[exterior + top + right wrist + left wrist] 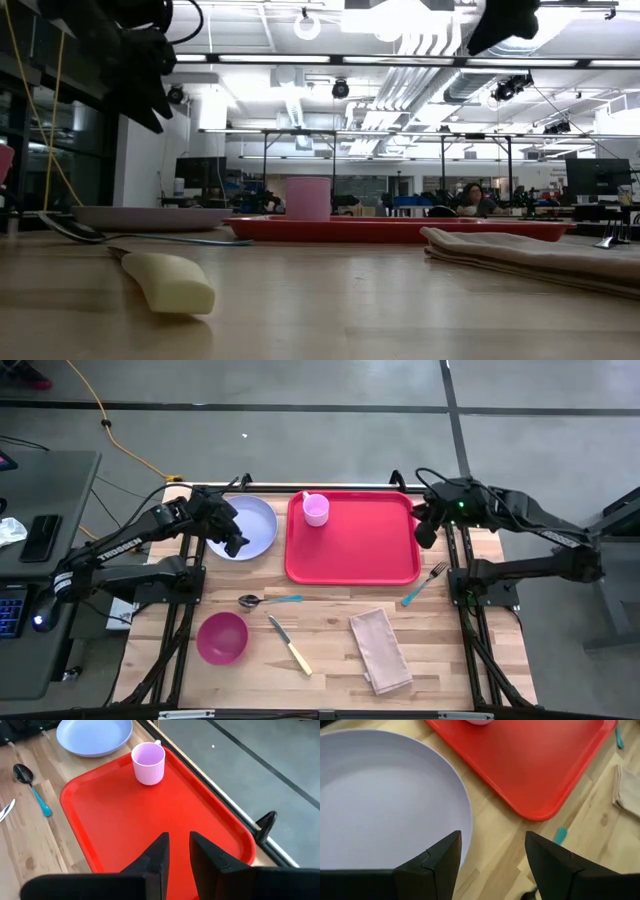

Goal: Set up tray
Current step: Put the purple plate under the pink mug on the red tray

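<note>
**Red tray with a pink cup, both arms raised**

From above: the tray (352, 540) lies at the back middle of the worktop (330, 650), a pink cup (316, 510) in its back left corner. The left gripper (233, 538) hovers over a lavender plate (250, 525); the right gripper (424, 530) sits at the tray's right edge.

Left wrist view: jaws wide, empty.

Right wrist view: jaws narrow, holding nothing.

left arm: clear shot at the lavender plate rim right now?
Probably yes. The left end effector hangs open well above the lavender plate rim on the side facing the red tray, with nothing between them.
</note>
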You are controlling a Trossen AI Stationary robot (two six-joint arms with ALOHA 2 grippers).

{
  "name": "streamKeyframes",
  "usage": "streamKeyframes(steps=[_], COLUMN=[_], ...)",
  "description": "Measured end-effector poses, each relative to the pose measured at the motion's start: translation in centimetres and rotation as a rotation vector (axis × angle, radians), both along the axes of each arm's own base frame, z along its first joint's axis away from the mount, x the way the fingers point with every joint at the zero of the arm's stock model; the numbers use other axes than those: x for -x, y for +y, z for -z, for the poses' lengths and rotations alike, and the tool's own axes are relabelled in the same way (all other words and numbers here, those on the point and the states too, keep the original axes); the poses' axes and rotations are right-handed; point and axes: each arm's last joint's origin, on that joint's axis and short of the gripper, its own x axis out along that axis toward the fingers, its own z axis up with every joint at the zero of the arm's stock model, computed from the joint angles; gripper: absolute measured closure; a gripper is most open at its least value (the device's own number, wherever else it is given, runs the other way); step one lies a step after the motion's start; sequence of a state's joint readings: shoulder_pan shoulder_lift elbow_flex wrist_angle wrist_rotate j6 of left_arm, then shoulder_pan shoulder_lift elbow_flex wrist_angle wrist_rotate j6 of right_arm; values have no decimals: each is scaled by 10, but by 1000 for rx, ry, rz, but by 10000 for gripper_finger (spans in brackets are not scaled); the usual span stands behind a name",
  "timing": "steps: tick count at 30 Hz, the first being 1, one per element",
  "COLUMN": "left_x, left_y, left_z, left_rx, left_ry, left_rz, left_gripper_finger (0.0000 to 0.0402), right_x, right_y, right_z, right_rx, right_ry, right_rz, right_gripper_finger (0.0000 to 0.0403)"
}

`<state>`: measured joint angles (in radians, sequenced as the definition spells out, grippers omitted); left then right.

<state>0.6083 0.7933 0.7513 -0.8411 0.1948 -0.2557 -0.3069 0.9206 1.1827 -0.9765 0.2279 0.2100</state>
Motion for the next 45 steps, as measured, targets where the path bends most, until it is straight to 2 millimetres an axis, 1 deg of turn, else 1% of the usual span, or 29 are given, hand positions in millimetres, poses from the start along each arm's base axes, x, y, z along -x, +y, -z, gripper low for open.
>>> streamKeyframes(steps=[4,7,12,16,20,26,37,40,45], left_x=[-5,-14,-29,-39,-48,-56,-68,-70,-75], left_y=[0,-3,-9,-12,-14,-11,-5,-4,-2], left_z=[3,8,20,32,42,54,72,75,79], left_rx=[44,55,38,18,15,-35,-13,-35,-43], left_ry=[-2,33,149,269,340,452,531,558,548], left_rz=[66,131,181,186,200,162,145,129,124], left_gripper_finger=[153,153,153,153,153,153,153,153,153], right_x=[4,3,0,-2,-1,5,31,35,37], right_y=[2,2,1,1,1,3,10,12,12], right_z=[9,14,21,29,34,32,24,24,24], right_rx=[-14,-17,-10,-2,-10,-5,0,-5,-12], right_ry=[-45,-78,-118,-85,-60,-69,-130,-131,-130], right_rz=[12,-4,-17,-33,-46,-44,-1,12,17], right_gripper_finger=[355,356,352,346,343,343,343,344,343])
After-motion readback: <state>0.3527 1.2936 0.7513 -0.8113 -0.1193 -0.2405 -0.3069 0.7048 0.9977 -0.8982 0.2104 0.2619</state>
